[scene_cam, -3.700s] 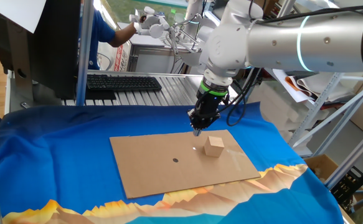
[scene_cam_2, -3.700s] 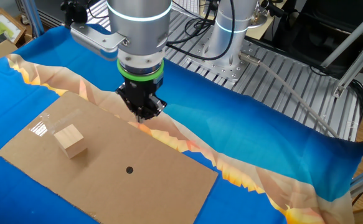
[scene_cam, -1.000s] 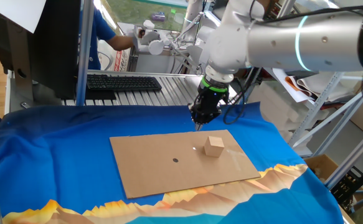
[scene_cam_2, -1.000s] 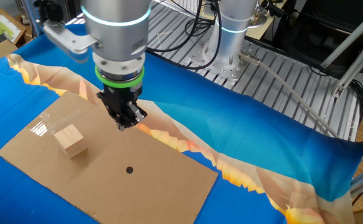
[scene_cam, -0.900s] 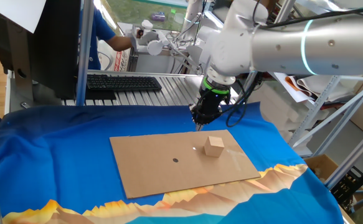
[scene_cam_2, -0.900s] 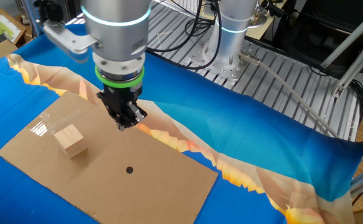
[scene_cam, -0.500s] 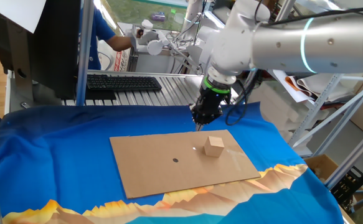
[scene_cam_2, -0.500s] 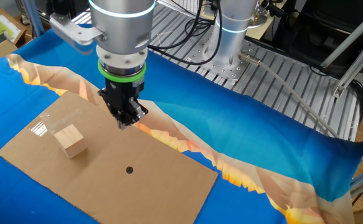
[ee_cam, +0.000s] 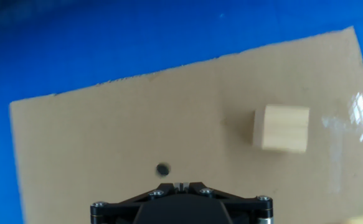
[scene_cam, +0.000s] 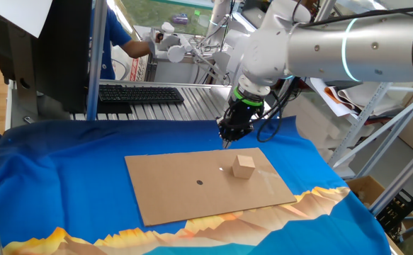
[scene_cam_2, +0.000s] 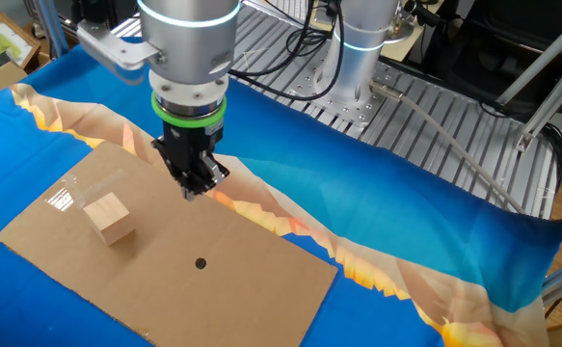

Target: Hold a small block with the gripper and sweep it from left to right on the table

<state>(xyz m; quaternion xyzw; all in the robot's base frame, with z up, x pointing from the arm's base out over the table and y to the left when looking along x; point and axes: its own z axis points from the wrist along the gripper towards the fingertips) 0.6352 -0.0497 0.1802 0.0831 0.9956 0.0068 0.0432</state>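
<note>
The small block (scene_cam: 244,166) is a tan cube resting on the brown cardboard sheet (scene_cam: 171,191) of the table (scene_cam: 64,177). It also shows in the other fixed view (scene_cam_2: 107,218) and in the hand view (ee_cam: 281,128). My gripper (scene_cam: 225,142) hovers above the sheet's far edge, a short way behind the block and apart from it. Its black fingers are shut with nothing between them. In the other fixed view the gripper (scene_cam_2: 193,188) hangs to the right of the block. The hand view shows the gripper (ee_cam: 181,185) tips pressed together at the bottom edge.
A tiny dark dot (scene_cam: 200,182) marks the sheet's middle. Behind the blue cloth stands a grey metal bench (scene_cam: 192,103) with a keyboard (scene_cam: 139,93). A white robot hand (scene_cam: 169,39) and a person in blue (scene_cam: 121,35) are further back. The arm's base (scene_cam_2: 353,48) rises from a slatted plate.
In the last second the gripper has shifted only slightly. It stays shut, and the block has not moved.
</note>
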